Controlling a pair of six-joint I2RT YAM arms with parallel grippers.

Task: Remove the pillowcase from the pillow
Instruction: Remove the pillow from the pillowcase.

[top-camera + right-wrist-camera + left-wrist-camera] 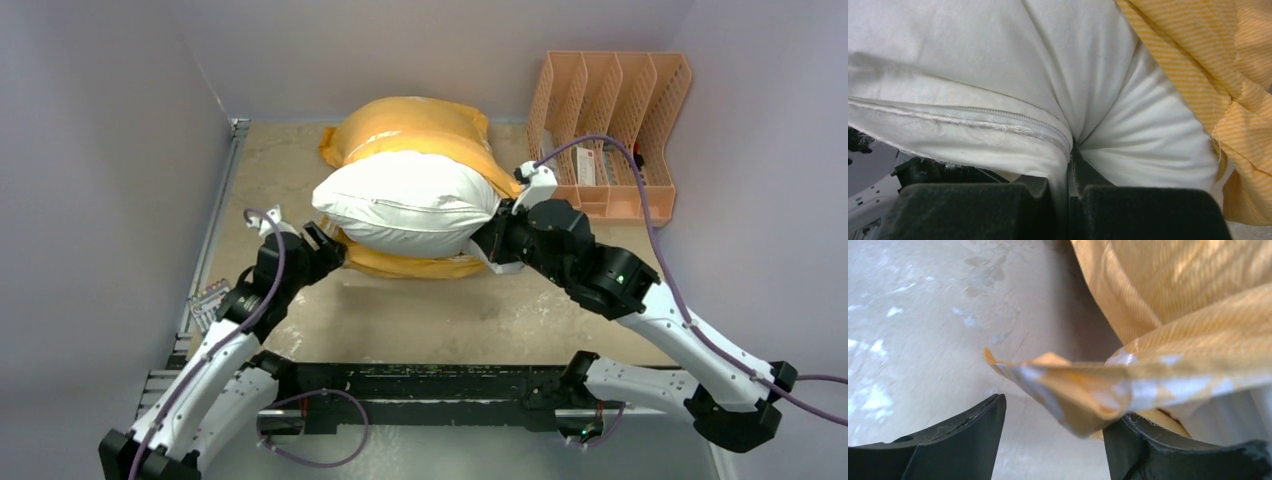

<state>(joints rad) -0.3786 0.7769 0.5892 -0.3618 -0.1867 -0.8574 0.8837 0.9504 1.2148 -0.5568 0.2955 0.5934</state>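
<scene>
**Pillow half out of the pillowcase, its long axis running left to right between the 2 grippers.**

The beige, mottled table is closed by plain grey walls on 3 sides. The white pillow lies in the middle. The orange pillowcase is bunched over its far half and also shows under its near edge. A peach organiser stands at the far right, apart from the pillow. The right gripper is closed on the pillow's right end, at the seam. The left gripper is open at the left end, and a loose pillowcase corner hangs between its fingers. We judge that the left arm is nearer to the pillowcase, which must slide off toward the far side.
</scene>
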